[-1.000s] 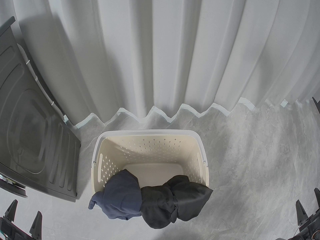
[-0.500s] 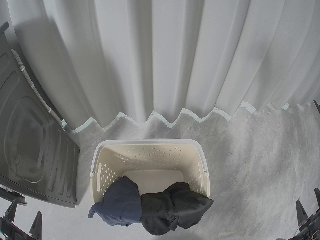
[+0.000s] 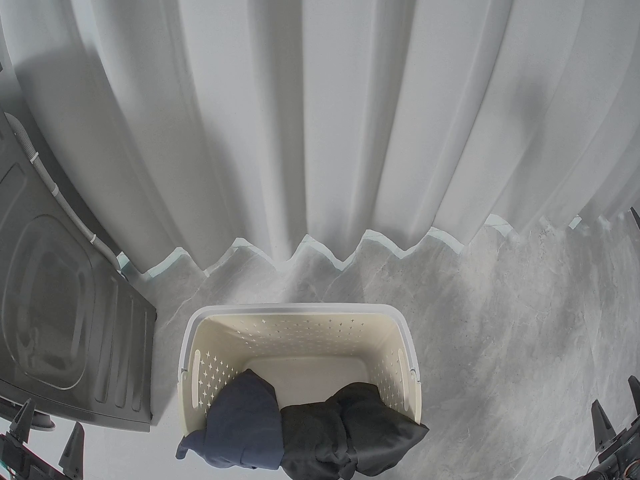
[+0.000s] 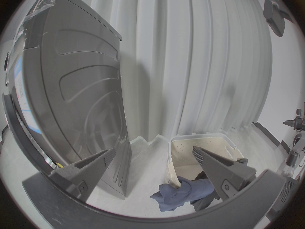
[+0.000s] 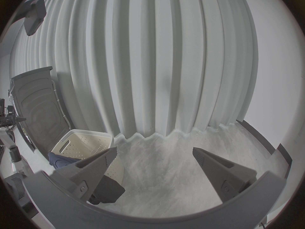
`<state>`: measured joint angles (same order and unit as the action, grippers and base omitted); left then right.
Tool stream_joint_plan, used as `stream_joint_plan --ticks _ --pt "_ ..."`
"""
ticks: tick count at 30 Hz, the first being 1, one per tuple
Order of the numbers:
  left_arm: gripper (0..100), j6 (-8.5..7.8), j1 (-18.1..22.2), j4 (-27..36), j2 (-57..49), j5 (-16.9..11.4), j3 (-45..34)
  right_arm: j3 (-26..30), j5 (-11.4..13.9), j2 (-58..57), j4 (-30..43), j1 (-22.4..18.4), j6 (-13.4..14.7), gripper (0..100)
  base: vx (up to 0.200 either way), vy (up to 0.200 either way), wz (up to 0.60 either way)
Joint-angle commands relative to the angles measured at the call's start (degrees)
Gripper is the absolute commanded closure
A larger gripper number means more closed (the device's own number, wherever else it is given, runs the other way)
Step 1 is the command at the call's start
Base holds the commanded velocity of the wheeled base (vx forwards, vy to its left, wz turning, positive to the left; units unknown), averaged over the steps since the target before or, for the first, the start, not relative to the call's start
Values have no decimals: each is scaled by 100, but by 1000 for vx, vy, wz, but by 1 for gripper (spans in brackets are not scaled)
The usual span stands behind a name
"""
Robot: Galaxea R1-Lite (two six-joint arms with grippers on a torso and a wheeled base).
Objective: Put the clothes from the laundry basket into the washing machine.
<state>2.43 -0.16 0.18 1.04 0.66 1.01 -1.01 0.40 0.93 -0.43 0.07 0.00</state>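
Blue garment (image 3: 243,428) and dark grey garment (image 3: 347,428) drape over laundry basket's (image 3: 297,309) 6 o'clock rim, washing machine (image 3: 60,315) at its 9 o'clock, left hand (image 4: 153,149) and right hand (image 5: 154,150) spread wide, empty; cloth likely soft, light, floppy, so pinch a bunched fold.

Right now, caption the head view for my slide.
A laundry basket on grey floor before a white curtain, blue garment and black garment draped over its near rim, washing machine at its left.
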Motion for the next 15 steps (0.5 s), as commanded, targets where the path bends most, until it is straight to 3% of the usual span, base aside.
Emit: stream_joint_plan --ticks 1,5,11,15 --pt "0 4 -2 -1 -77 4 -84 101 4 -93 -1 1 0 0 0 0 0" --pt "0 4 -2 -1 -77 4 -84 101 -5 -93 -1 1 0 0 0 0 0" --pt "0 4 -2 -1 -77 4 -84 101 4 -93 -1 1 0 0 200 0 0" --pt "0 4 -2 -1 -77 4 -84 101 -5 -93 -1 1 0 0 0 0 0"
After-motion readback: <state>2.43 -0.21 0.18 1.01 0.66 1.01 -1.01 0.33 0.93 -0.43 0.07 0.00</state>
